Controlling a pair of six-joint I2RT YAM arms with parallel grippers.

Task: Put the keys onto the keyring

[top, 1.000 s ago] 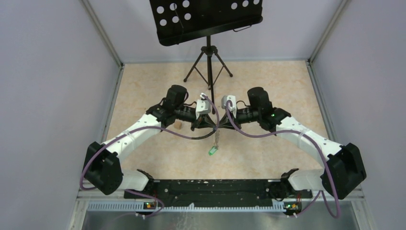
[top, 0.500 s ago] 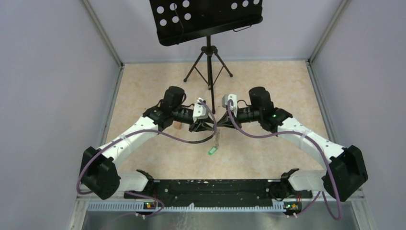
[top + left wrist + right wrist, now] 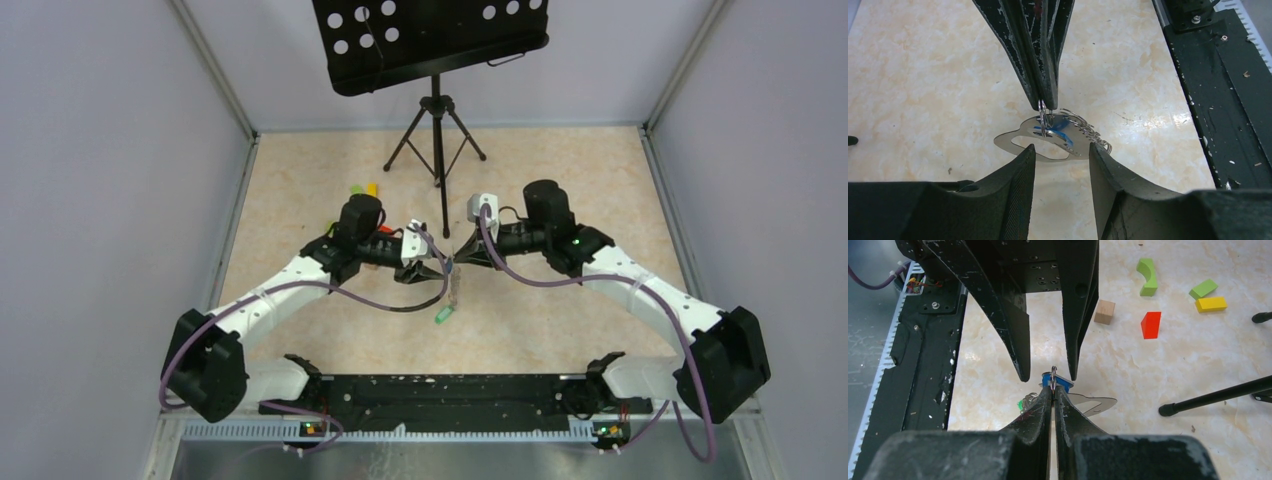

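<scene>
The left hand (image 3: 425,264) stands half open. Its two fingers (image 3: 1015,185) sit either side of the hanging keyring (image 3: 1004,140), and I see no contact between them. The right hand (image 3: 457,258) meets it nose to nose over the middle of the desk (image 3: 570,170). Its jaws are pressed together on a thin wire loop at the top of the keyring, and it holds the whole bunch up off the desk.

From overhead the bunch is only a short dark dangle below the two hands, with the green-tagged key (image 3: 443,314) at the bottom.

The left wrist view shows far more. There is a flat, pale metal loop with a cut-out, a fine chain (image 3: 1088,132) down its right side, and a smear of blue against it.

The right wrist view gives the blue as a tag (image 3: 1062,382) just behind its own closed fingertips, with a bit of green lower left. I cannot make out the key blades themselves.

This view also takes in the loose blocks beyond: a green arch (image 3: 1147,276), a green block (image 3: 1203,288), a yellow one (image 3: 1211,303), a red one (image 3: 1151,324) and a plain wooden cube (image 3: 1104,311). The leg of a black stand (image 3: 1218,395) crosses at the right.
</scene>
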